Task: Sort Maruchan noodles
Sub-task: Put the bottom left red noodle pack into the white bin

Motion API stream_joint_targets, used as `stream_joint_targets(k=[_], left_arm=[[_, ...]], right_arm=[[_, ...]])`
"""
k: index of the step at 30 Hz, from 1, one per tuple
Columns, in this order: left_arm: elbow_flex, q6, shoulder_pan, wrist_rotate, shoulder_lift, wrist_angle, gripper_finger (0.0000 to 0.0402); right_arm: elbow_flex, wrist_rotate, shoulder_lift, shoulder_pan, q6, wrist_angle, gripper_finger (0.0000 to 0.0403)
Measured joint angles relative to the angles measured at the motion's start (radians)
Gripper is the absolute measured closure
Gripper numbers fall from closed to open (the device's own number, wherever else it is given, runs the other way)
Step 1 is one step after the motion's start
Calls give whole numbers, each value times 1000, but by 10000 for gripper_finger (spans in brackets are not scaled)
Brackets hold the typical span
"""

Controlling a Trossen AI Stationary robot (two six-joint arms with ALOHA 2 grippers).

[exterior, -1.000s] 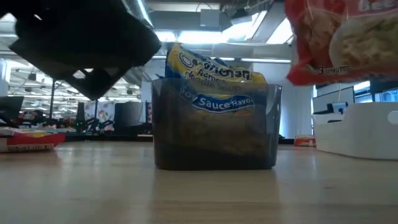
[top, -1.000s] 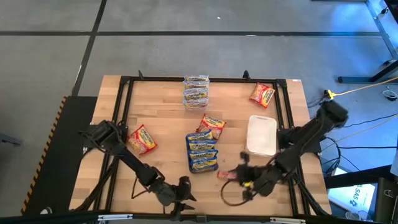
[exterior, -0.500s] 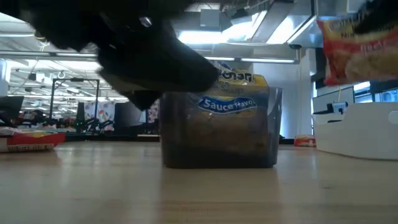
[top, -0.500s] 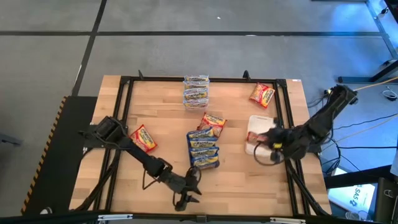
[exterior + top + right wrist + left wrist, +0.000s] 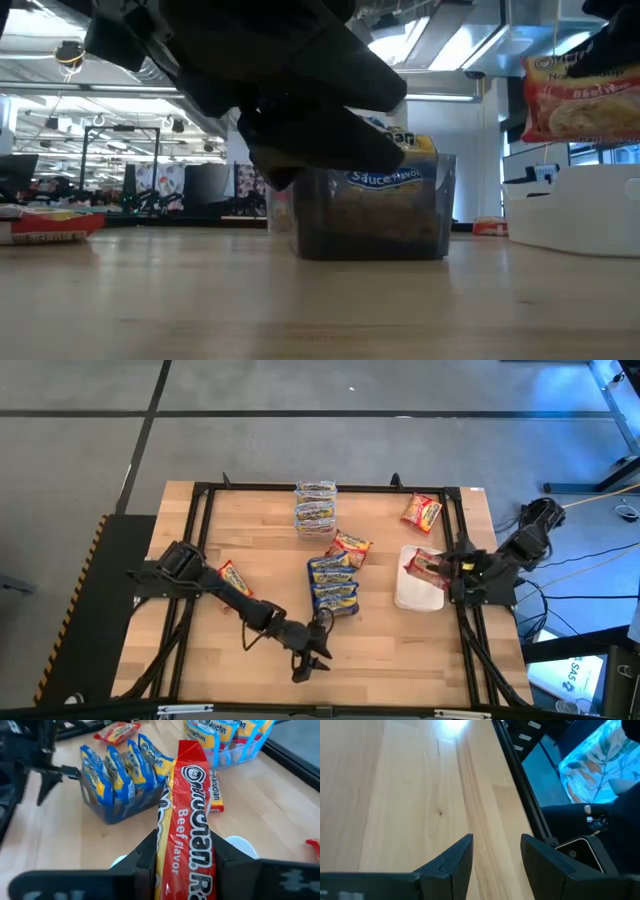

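Red beef packet [image 5: 186,815]: clamped edge-on between the fingers of the right gripper [image 5: 447,566], above the white tray [image 5: 418,593] at the table's 3 o'clock side. Blue packets [image 5: 334,582]: upright in a clear tub [image 5: 375,215] at table centre. Left gripper [image 5: 318,648]: fingers parted, holding nothing, low over bare wood at 6 o'clock of the tub. Another red packet [image 5: 421,512]: flat at 1 o'clock.
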Motion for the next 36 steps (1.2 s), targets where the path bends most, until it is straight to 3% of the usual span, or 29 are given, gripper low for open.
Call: stream_joint_targets(k=[7,9,15,27,36], left_arm=[[0,-31,-41,-32,0,6,242],[0,-46,-56,-47,-17,-21,242],[0,-48,-88,-97,-137,-58,242],[1,24,-64,-235,-332,7,234],[1,80,-2,-275,-343,19,167]], right_arm=[[1,-7,38,0,0,31,324],[0,-27,63,0,-8,166,324],[10,-142,270,1,-295,651,324],[71,-226,695,1,-343,1020,319],[70,-246,818,0,-398,1291,317]])
